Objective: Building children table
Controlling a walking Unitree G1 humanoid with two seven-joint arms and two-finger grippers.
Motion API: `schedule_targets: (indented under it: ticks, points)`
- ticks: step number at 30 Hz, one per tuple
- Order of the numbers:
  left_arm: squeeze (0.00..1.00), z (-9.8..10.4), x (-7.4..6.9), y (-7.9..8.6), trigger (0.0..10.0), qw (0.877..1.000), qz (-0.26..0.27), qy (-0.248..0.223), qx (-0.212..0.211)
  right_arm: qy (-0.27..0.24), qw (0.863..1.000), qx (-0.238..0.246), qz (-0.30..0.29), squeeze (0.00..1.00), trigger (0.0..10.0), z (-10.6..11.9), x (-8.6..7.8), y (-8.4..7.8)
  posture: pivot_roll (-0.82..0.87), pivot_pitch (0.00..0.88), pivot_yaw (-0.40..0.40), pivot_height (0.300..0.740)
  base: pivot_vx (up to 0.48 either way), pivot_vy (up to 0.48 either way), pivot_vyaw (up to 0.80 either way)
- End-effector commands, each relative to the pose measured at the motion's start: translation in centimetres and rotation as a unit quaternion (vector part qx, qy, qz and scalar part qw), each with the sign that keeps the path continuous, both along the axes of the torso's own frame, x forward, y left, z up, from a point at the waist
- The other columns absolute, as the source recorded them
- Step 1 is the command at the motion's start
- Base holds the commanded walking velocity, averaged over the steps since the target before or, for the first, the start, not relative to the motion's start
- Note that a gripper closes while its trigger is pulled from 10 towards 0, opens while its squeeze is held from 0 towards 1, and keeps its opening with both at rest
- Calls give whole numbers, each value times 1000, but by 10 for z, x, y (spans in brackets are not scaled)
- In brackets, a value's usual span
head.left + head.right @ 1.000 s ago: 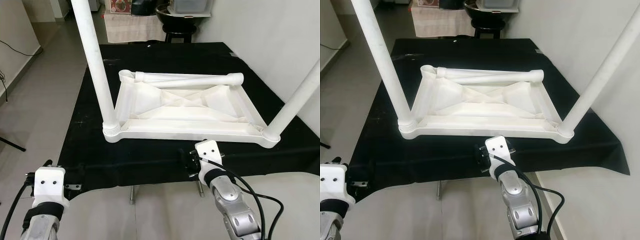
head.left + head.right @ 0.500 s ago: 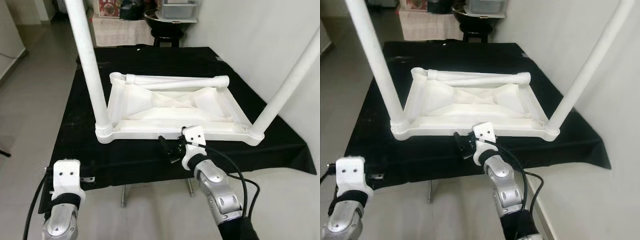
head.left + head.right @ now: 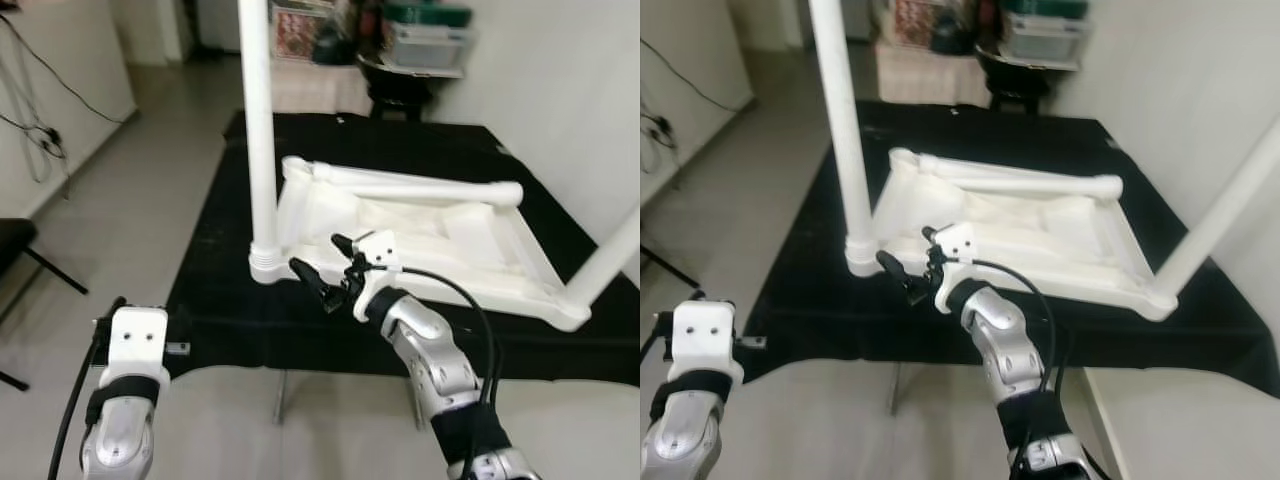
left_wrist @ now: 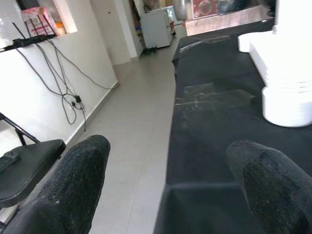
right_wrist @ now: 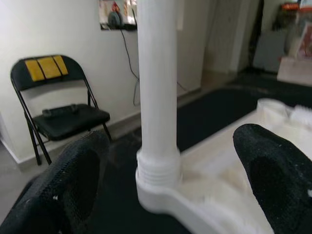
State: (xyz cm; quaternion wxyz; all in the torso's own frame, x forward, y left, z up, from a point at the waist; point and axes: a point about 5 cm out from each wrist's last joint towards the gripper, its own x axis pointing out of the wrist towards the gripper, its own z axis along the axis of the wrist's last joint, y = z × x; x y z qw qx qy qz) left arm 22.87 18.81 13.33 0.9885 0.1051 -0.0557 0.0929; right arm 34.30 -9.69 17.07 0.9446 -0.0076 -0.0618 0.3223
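While the upturned table (image 3: 420, 225) lies on the black desk (image 3: 210, 270), its near-left leg (image 3: 258, 130) stands upright just beyond the open right claw (image 3: 322, 270), far closer than the open left claw (image 4: 161, 190).

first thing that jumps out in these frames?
The upside-down white table top on the black cloth, with an upright leg screwed into its near-left corner. The right gripper, fingers open, reaches toward that leg's base. Two loose legs lie along the far edge.
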Motion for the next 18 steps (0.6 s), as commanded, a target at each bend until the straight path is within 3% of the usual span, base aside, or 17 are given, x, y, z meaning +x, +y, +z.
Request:
schedule_targets:
  ticks: [1, 7, 18]
  points:
    - [0, -4, -1, 0, 10000, 1000, -4, 10, -6, 4, 1000, 0, -8, 0, 10000, -2, 4, -3, -184, 0, -66, 740, 0, 0, 800]
    - [0, -6, -1, 0, 10000, 1000, -12, 16, -13, 8, 999, -6, -44, 0, 10000, -1, 11, -10, -181, 0, -65, 740, 0, 0, 800]
    - [0, -5, 0, -2, 10000, 999, -44, 20, -12, 30, 993, -44, -106, 0, 10000, -5, 25, -21, -178, 0, -50, 740, 0, 0, 0]
